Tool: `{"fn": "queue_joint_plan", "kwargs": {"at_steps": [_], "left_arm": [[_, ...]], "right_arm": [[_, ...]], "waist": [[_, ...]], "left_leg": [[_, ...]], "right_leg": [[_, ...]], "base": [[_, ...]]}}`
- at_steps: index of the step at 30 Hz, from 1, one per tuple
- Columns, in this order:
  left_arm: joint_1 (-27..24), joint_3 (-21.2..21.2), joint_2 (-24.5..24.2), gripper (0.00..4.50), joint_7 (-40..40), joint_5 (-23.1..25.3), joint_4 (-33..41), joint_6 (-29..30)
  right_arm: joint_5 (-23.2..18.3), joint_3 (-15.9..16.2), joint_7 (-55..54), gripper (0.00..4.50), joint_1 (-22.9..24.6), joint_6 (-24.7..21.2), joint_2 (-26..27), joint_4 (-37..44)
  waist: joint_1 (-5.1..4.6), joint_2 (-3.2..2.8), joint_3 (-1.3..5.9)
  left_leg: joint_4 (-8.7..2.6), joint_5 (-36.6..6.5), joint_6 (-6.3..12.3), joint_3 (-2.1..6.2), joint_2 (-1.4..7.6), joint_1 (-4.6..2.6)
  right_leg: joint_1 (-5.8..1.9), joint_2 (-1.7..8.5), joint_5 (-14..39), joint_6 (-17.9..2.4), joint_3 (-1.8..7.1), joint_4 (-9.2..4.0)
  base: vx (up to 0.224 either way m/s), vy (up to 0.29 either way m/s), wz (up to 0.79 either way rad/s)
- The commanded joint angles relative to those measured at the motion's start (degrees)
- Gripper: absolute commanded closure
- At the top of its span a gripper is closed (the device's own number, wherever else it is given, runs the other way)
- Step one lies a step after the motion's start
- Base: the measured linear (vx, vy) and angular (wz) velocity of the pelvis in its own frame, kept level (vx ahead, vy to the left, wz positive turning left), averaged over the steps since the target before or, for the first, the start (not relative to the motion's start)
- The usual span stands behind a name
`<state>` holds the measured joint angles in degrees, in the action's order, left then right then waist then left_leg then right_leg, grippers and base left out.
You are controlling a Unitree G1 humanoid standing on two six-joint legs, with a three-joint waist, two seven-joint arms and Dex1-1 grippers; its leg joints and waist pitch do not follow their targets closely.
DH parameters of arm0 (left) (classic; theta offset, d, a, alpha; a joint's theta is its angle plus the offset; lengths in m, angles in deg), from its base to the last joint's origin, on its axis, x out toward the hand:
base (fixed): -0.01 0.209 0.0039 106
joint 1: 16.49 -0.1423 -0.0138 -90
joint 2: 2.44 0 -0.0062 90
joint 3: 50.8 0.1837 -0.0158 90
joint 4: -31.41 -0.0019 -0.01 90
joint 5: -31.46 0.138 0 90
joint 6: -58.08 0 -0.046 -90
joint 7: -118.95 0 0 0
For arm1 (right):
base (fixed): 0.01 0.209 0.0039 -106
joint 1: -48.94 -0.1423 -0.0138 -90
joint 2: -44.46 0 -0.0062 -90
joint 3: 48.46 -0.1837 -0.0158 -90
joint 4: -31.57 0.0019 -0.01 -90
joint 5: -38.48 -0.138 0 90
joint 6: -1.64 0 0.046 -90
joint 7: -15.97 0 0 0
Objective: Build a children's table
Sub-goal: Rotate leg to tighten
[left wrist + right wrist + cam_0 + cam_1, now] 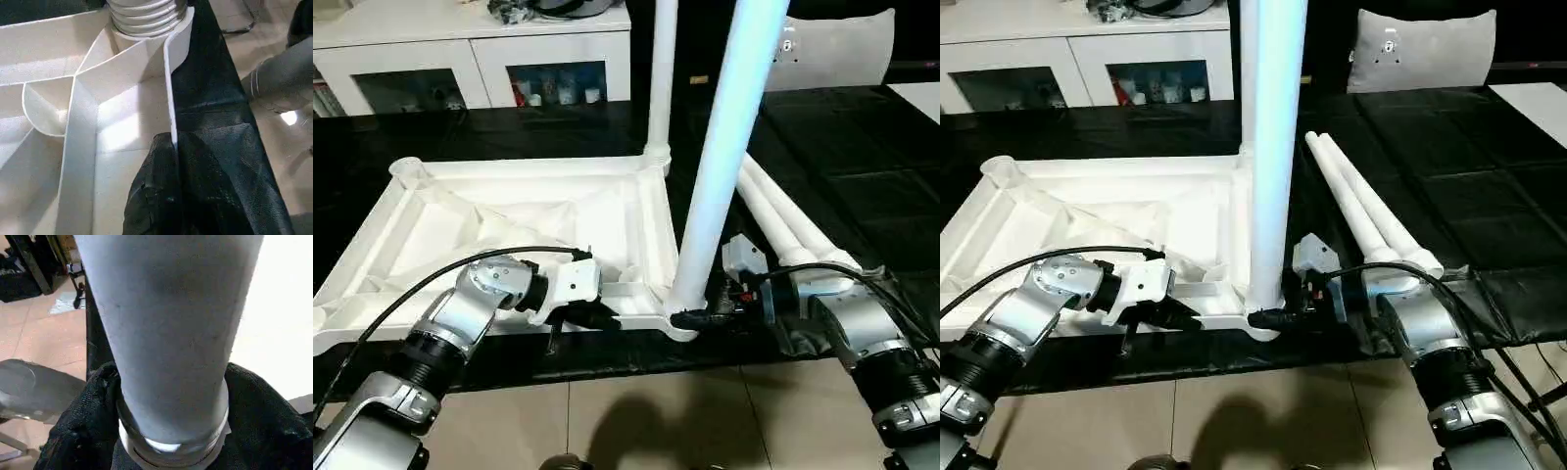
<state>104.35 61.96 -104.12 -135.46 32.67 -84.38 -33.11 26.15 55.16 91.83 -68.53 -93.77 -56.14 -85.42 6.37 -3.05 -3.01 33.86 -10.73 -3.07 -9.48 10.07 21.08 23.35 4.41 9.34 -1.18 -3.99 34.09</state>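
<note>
The white tabletop (509, 211) lies upside down on a black mat, ribs facing up. One leg (661, 78) stands in the far right corner socket. A second leg (720, 157) stands upright in the near right corner socket. My right gripper (690, 318) reaches in from the right at this leg's base, and in the right wrist view its black fingers (93, 406) press against both sides of the leg (171, 333). My left gripper (595, 313) is shut on the tabletop's front rim (171, 112), just left of that corner. Two loose legs (1371, 211) lie side by side on the mat to the right.
A white cabinet (470, 59) with glass doors stands behind the mat. A grey cushion (1425, 49) sits at the back right. The mat's front edge meets tiled floor (636, 411) just below my forearms.
</note>
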Motion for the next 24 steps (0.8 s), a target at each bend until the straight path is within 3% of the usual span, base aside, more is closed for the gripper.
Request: {"fn": "queue_joint_plan", "kwargs": {"at_steps": [1, 2, 3, 6, 7, 8, 9, 10, 11, 14, 16, 17, 18, 20, 21, 23, 24], "left_arm": [[-1.32, 1.64, 0.3, 4.5, -1.78, 0.26, 1.47, 1.34], [-1.32, 1.64, 0.3, 4.5, -1.78, 0.26, 1.47, 1.34], [-2.7, 0.4, 1.21, 4.5, 0.22, -1.06, 3.73, 5.7], [-4.26, -1.68, 3.38, 4.5, 4.92, -2.48, 6.88, 11.63], [-4.56, -2.29, 4.29, 4.5, 6.76, -2.79, 7.81, 13.55], [-4.67, -2.76, 5.1, 4.5, 8.45, -2.84, 8.43, 15.09], [-4.67, -2.76, 5.1, 4.5, 8.45, -2.84, 8.43, 15.09], [-4.63, -3.46, 6.52, 4.5, 11.18, -2.64, 8.91, 17.07], [-4.56, -3.96, 7.67, 4.5, 13.43, -2.27, 9.18, 18.23], [-3.57, -7.6, 15.12, 4.5, 26.8, -0.64, 9.7, 24.79], [-3.08, -8.94, 18.13, 4.5, 31.41, -0.16, 10.04, 26.49], [-3.01, -9.15, 18.92, 4.5, 32.77, 0.06, 10.55, 27.29], [-2.79, -8.91, 19.56, 4.5, 33.82, 0.53, 10.72, 27.05], [-2.7, -8.2, 20.12, 4.5, 34.4, 0.85, 11.23, 26.76], [-2.73, -7.95, 20.02, 4.5, 34.56, 1.11, 11.41, 26.79], [-2.73, -7.84, 19.36, 4.5, 34.63, 1.93, 11.08, 26.3], [-2.65, -8.02, 18.93, 4.5, 34.79, 2.41, 10.62, 25.77]], "right_arm": [[-1.27, 0.1, 0.87, 1.75, 0.82, -2.13, 0.64, 1.2], [-1.27, 0.1, 0.87, 1.76, 0.82, -2.13, 0.64, 1.2], [-1.01, -0.23, -3.38, 1.78, 1.27, -4.99, 2.82, 0.67], [0.52, -1.45, -13.13, 1.78, 0.66, -7.4, 7.65, -1.72], [0.91, -2.31, -17.45, 1.78, -0.16, -8.31, 9.85, -3.17], [1.11, -2.98, -20.38, 1.79, -0.84, -8.93, 11.36, -4.25], [1.11, -2.98, -20.38, 1.8, -0.84, -8.93, 11.36, -4.25], [1.07, -4.12, -24.41, 1.8, -1.92, -9.37, 13.56, -5.86], [0.93, -5.11, -27.69, 1.8, -2.87, -9.82, 15.35, -7.22], [1.64, -9.35, -45.89, 1.8, -7.92, -7.99, 22.43, -15.46], [2.27, -11.0, -52.73, 1.8, -9.5, -5.68, 24.15, -18.75], [2.9, -11.63, -54.21, 1.8, -9.82, -4.85, 24.73, -19.46], [3.4, -11.71, -53.73, 1.24, -9.7, -3.77, 24.77, -19.47], [3.5, -11.83, -52.17, 1.1, -9.29, -2.74, 24.65, -19.05], [2.69, -12.56, -50.92, 1.08, -8.95, -2.53, 24.53, -18.45], [1.97, -13.23, -48.18, 0.98, -7.97, -1.63, 23.76, -16.96], [1.71, -13.47, -46.72, 0.67, -7.28, -1.23, 23.05, -16.04]], "waist": [[-0.14, 0.73, 4.01], [-0.1, 0.72, 3.99], [-0.16, 0.73, 4.0], [-0.73, 0.51, 3.57], [-1.74, 0.51, 3.23], [-1.74, 0.51, 3.23], [-2.53, 0.54, 3.18], [-2.79, 0.37, 3.18], [-3.64, 0.1, 2.98], [-4.81, 0.13, 2.94], [-5.35, 0.29, 3.04], [-5.29, 0.35, 3.17], [-5.23, 0.35, 3.17], [-5.01, 0.45, 3.35], [-4.7, 0.32, 3.68], [-4.24, -0.08, 3.78], [-4.13, 0.07, 3.84]], "left_leg": [[-3.67, -9.88, 4.2, 0.37, 2.89, -0.21], [-3.67, -10.13, 4.12, 0.38, 2.9, -0.21], [-3.71, -10.12, 3.88, 0.38, 2.93, -0.26], [-4.21, -11.73, 2.69, 0.49, 2.97, -0.09], [-4.39, -15.7, 0.71, 0.77, 2.54, -0.36], [-4.39, -15.7, 0.71, 0.77, 2.54, -0.36], [-4.55, -17.45, -0.04, 1.04, 2.39, -0.44], [-4.56, -18.08, -0.1, 1.07, 2.41, -0.59], [-4.66, -19.12, -0.55, 1.17, 2.44, -0.35], [-4.38, -21.03, -1.37, 1.32, 2.18, -0.77], [-4.24, -21.77, -1.27, 1.38, 1.96, -0.97], [-4.0, -21.72, -0.43, 1.15, 1.78, -1.23], [-3.98, -21.46, 0.06, 1.02, 1.76, -1.22], [-4.11, -20.06, 1.25, 0.96, 1.9, -0.79], [-4.17, -17.52, 2.06, 0.82, 2.15, -0.47], [-3.99, -15.63, 2.64, 0.51, 2.23, -0.53], [-3.97, -14.83, 2.87, 0.52, 2.2, -0.34]], "right_leg": [[-3.25, 3.84, 14.23, -12.68, 2.45, -3.59], [-3.18, 3.88, 15.02, -12.45, 2.44, -3.72], [-3.21, 3.88, 15.15, -12.38, 2.49, -3.65], [-3.02, 3.88, 18.08, -12.06, 2.42, -3.86], [-2.93, 3.92, 25.54, -10.11, 2.15, -4.56], [-2.93, 3.92, 25.54, -10.11, 2.15, -4.56], [-2.97, 4.07, 29.72, -8.07, 2.03, -5.17], [-2.86, 4.04, 30.29, -7.71, 2.06, -5.31], [-2.82, 3.98, 30.27, -7.85, 2.06, -5.29], [-2.55, 4.04, 31.94, -7.57, 1.77, -5.66], [-2.35, 4.03, 33.16, -6.71, 1.51, -6.09], [-2.15, 3.92, 32.92, -6.57, 1.63, -6.33], [-2.04, 3.88, 32.35, -6.74, 1.76, -6.39], [-2.38, 3.73, 29.53, -7.22, 1.89, -5.97], [-2.63, 3.63, 23.65, -8.83, 2.18, -5.35], [-2.67, 3.5, 18.25, -10.81, 2.34, -4.95], [-2.92, 3.5, 16.72, -11.29, 2.31, -4.71]], "base": [[0.0, 0.0, 0.0], [0.0, 0.0, 0.0], [0.0, 0.0, 0.0], [0.0, 0.0, 0.0], [0.0, 0.0, 0.0], [0.0, 0.0, 0.0], [0.0, 0.0, 0.0], [0.0, 0.0, 0.0], [0.0, 0.0, 0.0], [0.0, 0.0, 0.0], [0.0, 0.0, 0.0], [0.0, 0.0, 0.0], [0.0, 0.0, 0.0], [0.0, 0.0, 0.0], [0.0, 0.0, 0.0], [0.0, 0.0, 0.0], [0.0, 0.0, 0.0]]}}
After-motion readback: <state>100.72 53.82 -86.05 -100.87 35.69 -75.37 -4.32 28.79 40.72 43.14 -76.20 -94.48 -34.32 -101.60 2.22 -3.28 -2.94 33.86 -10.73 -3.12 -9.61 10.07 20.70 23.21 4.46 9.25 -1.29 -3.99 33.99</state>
